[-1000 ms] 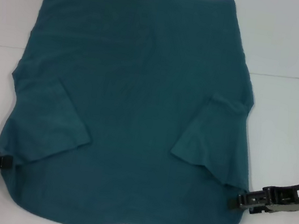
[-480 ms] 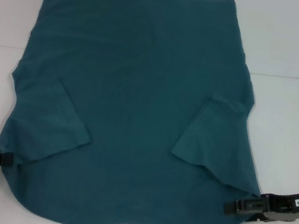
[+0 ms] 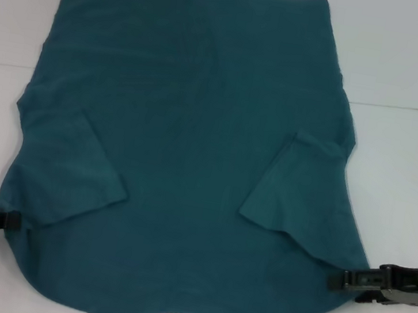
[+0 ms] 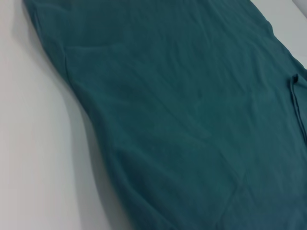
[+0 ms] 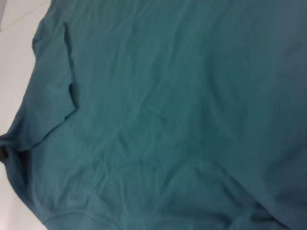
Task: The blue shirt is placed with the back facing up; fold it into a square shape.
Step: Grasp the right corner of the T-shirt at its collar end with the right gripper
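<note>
The blue shirt [image 3: 187, 145] lies flat on the white table, plain side up, its hem at the far end and its neckline at the near edge. Both short sleeves are folded inward onto the body, one on the left [image 3: 70, 173] and one on the right [image 3: 291, 190]. My left gripper [image 3: 12, 220] sits low at the shirt's near left edge, touching the fabric. At the near right edge my right gripper [image 3: 333, 279] also meets the cloth. Both wrist views show only teal shirt fabric [image 4: 192, 105] [image 5: 182, 105] and bare table.
White table [image 3: 409, 158] surrounds the shirt on both sides and at the far end. A faint seam line crosses the table behind the shirt's middle. The shirt's near edge reaches the bottom of the head view.
My right gripper has slid outward to the right, and the shirt's near right edge has spread slightly that way. The left gripper has barely moved.
</note>
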Controlling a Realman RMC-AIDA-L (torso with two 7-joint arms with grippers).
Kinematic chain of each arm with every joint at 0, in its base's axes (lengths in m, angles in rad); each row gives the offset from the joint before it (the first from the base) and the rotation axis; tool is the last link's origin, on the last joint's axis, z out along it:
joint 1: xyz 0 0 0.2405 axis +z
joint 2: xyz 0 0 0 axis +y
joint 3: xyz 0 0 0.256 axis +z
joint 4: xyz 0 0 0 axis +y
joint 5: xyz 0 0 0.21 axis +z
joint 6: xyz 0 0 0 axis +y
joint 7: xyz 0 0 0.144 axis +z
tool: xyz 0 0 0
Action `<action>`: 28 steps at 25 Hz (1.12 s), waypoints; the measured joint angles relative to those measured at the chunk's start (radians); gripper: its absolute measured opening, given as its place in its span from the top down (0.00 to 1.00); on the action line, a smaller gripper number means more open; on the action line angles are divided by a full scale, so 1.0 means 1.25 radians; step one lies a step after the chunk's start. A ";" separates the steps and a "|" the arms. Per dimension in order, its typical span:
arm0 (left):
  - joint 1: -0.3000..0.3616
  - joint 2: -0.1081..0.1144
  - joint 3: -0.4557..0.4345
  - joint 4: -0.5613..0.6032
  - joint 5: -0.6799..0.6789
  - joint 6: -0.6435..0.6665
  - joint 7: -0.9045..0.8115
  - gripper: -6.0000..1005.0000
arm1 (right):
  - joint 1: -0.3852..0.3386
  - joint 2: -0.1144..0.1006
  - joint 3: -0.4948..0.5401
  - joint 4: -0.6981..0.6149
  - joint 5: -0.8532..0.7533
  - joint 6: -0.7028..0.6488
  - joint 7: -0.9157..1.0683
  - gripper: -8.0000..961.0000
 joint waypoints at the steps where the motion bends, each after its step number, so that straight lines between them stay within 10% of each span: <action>1: 0.000 0.000 0.000 0.000 0.000 0.000 0.000 0.97 | -0.003 -0.001 0.000 0.000 0.000 0.001 0.002 0.08; 28: -0.007 0.000 0.000 -0.001 0.000 0.000 0.000 0.97 | -0.031 -0.005 0.075 -0.002 0.009 0.006 -0.030 0.14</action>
